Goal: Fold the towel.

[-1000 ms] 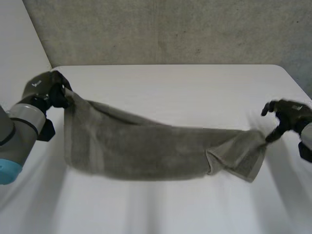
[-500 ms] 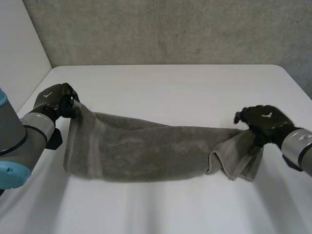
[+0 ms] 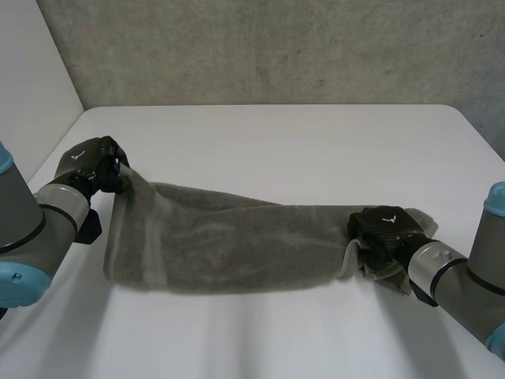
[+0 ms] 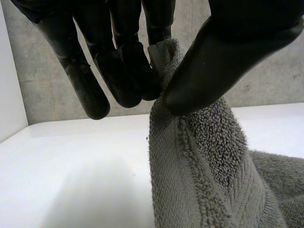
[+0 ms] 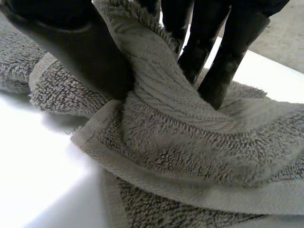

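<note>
the grey towel [image 3: 229, 245] lies stretched out long across the middle of the white bench [image 3: 276, 134], and its right end is folded over on itself. the left hand [image 3: 88, 164] holds the towel's left corner a little above the bench, and its fingers [image 4: 124, 71] are closed on the corner and pinch it against the thumb. the right hand [image 3: 385, 227] is down on the bunched right end, where its curled fingers [image 5: 223, 61] and thumb grip a fold of the cloth.
</note>
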Robot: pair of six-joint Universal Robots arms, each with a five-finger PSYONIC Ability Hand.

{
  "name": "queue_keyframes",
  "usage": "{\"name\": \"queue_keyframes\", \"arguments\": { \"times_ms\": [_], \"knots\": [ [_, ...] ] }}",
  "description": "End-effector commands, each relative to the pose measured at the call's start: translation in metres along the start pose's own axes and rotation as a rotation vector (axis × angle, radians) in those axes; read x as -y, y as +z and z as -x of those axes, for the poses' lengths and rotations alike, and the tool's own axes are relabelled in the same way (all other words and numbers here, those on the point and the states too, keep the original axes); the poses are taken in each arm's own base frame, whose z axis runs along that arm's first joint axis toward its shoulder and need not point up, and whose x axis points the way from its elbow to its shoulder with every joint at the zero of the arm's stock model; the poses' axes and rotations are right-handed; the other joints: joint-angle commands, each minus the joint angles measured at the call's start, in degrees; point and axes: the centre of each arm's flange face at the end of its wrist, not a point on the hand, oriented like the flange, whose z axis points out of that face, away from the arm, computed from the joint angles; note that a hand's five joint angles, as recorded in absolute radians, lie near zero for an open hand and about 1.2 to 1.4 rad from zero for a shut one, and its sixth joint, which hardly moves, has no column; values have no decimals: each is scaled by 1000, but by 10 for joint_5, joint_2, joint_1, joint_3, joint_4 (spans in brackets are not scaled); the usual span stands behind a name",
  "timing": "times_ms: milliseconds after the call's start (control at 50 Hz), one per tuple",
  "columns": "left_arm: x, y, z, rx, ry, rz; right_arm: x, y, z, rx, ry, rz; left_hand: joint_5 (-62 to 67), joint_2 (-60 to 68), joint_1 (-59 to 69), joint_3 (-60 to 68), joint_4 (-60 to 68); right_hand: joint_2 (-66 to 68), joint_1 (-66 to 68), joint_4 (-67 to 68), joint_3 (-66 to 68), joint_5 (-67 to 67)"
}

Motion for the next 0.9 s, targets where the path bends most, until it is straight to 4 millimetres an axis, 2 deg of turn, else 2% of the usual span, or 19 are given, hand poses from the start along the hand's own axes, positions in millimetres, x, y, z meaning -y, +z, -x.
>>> {"name": "queue_keyframes", "arguments": {
  "times_ms": [20,180,280,380,420,440,480,500,560,600,660,740,780,800,820,840,860,880,900],
  "knots": [
    [5,-1,-1,-3,1,-15,24,-11,-8,-44,6,-63,48,23,62,26,19,37,57,36,43,45],
    [38,-6,-11,-62,10,-94,92,-56,-9,-25,-131,-75,48,23,62,26,19,37,57,36,43,45],
    [67,3,-22,-136,28,-180,118,-41,-18,-20,-293,-41,48,23,62,26,19,37,57,36,43,45],
    [87,38,-26,-156,38,-257,168,-7,-38,-131,-352,-202,48,23,62,26,19,37,57,36,43,45],
    [123,55,-42,-198,42,-377,221,0,-44,-233,-364,-428,48,23,62,26,19,37,57,36,43,45],
    [123,55,-42,-198,42,-378,221,0,-44,-234,-364,-429,48,23,62,26,19,37,57,36,43,45],
    [173,55,-55,-218,38,-541,277,-17,-49,-320,-357,-689,48,23,62,26,19,37,57,36,43,45],
    [174,55,-55,-218,38,-542,278,-17,-49,-320,-357,-691,48,23,62,26,19,37,57,36,43,45],
    [239,39,-61,-203,-20,-778,331,-56,-58,-378,-306,-983,48,23,62,26,19,37,57,36,43,45],
    [254,33,-62,-206,-48,-841,341,-67,-57,-376,-288,-1047,48,23,62,26,19,37,57,36,43,45],
    [271,23,-63,-232,-92,-908,343,-72,-54,-356,-276,-1077,48,23,62,26,19,37,57,36,43,45],
    [265,27,-61,-234,-102,-890,326,-62,-52,-326,-268,-999,48,23,62,26,19,37,57,36,43,45],
    [241,38,-53,-206,-103,-812,290,-41,-42,-227,-263,-816,48,23,62,26,19,37,57,36,43,45],
    [241,38,-53,-206,-103,-812,290,-41,-42,-227,-263,-815,48,23,62,26,19,37,57,36,43,45],
    [222,45,-47,-187,-103,-752,269,-31,-36,-173,-270,-717,48,23,62,26,19,37,57,36,43,45],
    [200,50,-39,-165,-101,-684,269,-31,-36,-173,-270,-716,48,23,62,26,19,37,57,36,43,45],
    [200,50,-39,-164,-101,-683,247,-22,-30,-123,-283,-619,48,23,62,26,19,37,57,36,43,45],
    [175,55,-31,-147,-100,-607,221,-13,-24,-82,-305,-519,48,23,62,26,19,37,57,36,43,45],
    [175,56,-31,-147,-100,-607,221,-13,-24,-82,-305,-518,48,23,62,26,19,37,57,36,43,45]
  ]
}}
